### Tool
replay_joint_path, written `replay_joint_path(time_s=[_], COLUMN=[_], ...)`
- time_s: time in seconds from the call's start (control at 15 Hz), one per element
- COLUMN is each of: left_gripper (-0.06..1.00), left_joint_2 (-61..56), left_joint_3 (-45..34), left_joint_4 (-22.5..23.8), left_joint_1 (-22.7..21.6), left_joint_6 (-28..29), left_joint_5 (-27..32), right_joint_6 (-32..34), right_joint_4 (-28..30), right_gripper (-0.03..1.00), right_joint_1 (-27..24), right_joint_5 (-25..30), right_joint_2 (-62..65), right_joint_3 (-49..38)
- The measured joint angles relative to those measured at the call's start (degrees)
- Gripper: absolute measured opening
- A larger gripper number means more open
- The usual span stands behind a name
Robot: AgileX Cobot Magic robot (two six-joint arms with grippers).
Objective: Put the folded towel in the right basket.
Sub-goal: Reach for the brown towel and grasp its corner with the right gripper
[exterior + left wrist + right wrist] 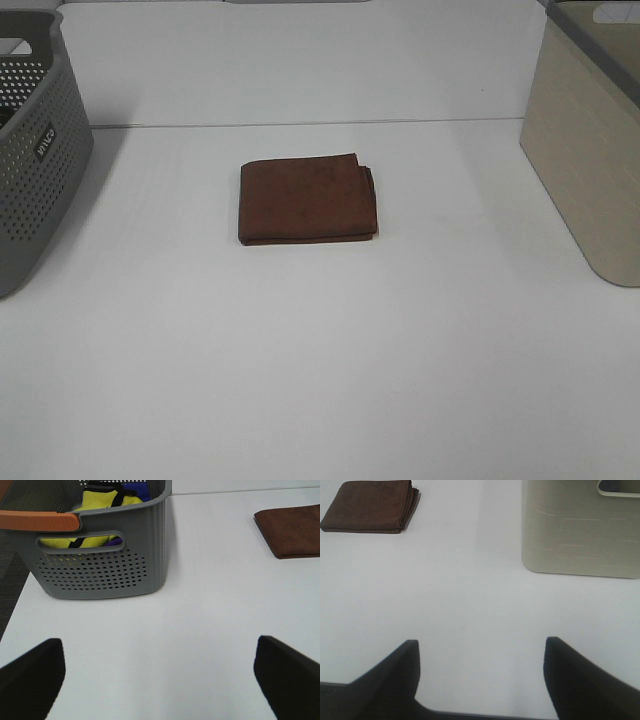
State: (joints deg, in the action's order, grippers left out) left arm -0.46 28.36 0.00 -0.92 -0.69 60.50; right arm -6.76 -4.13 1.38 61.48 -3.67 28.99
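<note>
Brown and folded flat, your towel (307, 200) lies on the white bench (320, 380), well ahead of both pincers and between them. Your left pincer (159, 641) stands wide and empty, facing the grey basket (100, 565). Your right pincer (481, 641) is also wide and empty, with the beige right basket (580, 530) ahead of it.

I count one towel (308, 200) and two baskets (a grey basket (40, 190), a beige basket (590, 180)) on one table (320, 380).
</note>
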Motion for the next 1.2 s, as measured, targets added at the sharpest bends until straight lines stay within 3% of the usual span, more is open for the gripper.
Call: replay_joint_path(time_s=[1.2], left_gripper=[0.97], left_joint_2=[0.0], left_joint_3=[0.0], left_joint_4=[0.0], left_joint_1=[0.0], left_joint_6=[0.0], left_joint_5=[0.0], right_joint_6=[0.0], right_joint_4=[0.0], right_gripper=[0.67], right_joint_1=[0.0], right_joint_5=[0.0], right_joint_2=[0.0], right_joint_3=[0.0])
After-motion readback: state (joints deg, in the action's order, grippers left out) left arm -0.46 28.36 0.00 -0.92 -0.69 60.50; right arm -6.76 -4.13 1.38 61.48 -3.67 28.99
